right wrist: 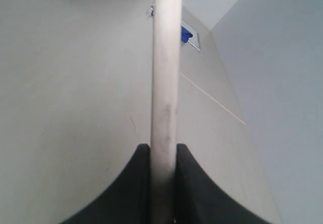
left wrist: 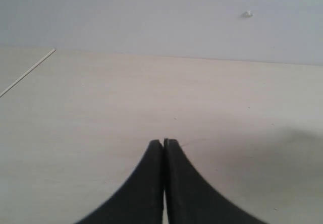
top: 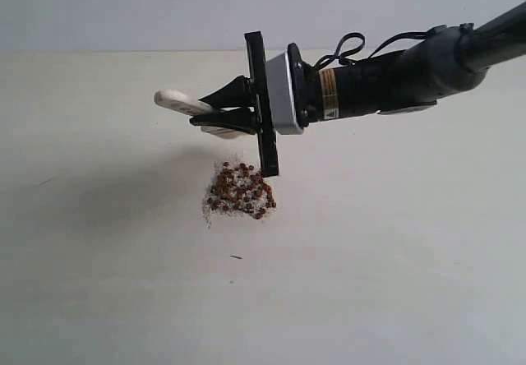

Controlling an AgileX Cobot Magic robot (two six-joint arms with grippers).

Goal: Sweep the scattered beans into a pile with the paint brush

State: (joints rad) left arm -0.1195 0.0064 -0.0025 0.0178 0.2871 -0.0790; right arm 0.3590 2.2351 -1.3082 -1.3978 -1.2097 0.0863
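The pile point(top: 240, 191) sits gathered, and just above it the right gripper point(top: 205, 110) pinches the paint brush point(top: 174, 99) by the handle, so a careless dip could scatter the beans point(top: 255, 194); away from the pile, the left gripper point(left wrist: 163, 144) is pressed together, empty.

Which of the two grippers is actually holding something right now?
The right gripper: its fingers are clamped on the paint brush, gripping its pale handle. The left gripper has its fingers shut against each other with nothing between them.

Right arm point(top: 394, 77) stretched nearly level, right claw point(top: 200, 110) clamped on paint brush point(top: 170, 98), left claw point(left wrist: 163, 141) pressed closed
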